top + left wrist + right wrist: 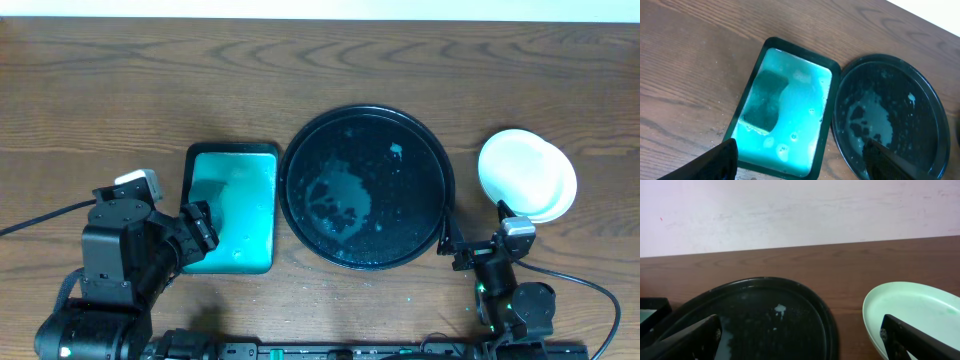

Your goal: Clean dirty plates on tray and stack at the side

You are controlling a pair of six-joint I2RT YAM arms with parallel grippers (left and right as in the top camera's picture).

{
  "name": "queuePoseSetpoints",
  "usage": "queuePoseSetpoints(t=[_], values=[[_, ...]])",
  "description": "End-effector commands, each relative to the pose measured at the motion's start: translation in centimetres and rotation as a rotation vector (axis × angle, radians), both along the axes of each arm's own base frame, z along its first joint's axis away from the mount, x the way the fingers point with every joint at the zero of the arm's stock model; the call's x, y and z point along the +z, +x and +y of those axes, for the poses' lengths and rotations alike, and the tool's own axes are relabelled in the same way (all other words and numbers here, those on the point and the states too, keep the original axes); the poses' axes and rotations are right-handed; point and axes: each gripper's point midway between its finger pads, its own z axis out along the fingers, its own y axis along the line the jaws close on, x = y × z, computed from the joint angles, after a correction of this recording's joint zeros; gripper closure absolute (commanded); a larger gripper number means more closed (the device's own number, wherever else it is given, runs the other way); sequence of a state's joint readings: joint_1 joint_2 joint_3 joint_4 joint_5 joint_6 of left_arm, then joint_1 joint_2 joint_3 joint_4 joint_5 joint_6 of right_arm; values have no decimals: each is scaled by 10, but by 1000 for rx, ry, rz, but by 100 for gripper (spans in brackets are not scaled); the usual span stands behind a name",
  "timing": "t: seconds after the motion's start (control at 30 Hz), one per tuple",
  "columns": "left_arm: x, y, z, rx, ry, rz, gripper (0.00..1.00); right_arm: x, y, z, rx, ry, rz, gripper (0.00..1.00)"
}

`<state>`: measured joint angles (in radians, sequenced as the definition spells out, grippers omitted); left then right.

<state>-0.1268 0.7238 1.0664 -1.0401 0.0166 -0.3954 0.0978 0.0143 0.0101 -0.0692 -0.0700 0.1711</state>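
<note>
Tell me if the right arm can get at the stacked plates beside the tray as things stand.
Probably yes. The right gripper hangs open just short of the plates, which sit stacked on the bare table right of the tray, and nothing shows between it and their near rim.

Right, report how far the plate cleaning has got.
Done: the large round glossy black tray holds no plates, only wet smears; the pale round plates sit stacked beside it. In hand: nothing; left gripper and right gripper empty, jaws open. Remaining: apparently nothing.
</note>
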Motion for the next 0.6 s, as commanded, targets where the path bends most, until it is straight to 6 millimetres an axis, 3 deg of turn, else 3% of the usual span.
queuePoseSetpoints(t=[0.0, 0.2, 0.33, 0.57], values=[[-2, 0, 2, 9, 8, 4, 20, 0, 0, 1, 0, -12, -7, 1], [-4, -3, 7, 21, 24, -7, 20, 0, 0, 1, 0, -12, -7, 1], [2, 21, 14, 66, -5, -201, 20, 0, 0, 1, 0, -12, -7, 1], [-31, 34, 15, 55, -34, -481, 20, 0, 0, 1, 0, -12, -7, 1]])
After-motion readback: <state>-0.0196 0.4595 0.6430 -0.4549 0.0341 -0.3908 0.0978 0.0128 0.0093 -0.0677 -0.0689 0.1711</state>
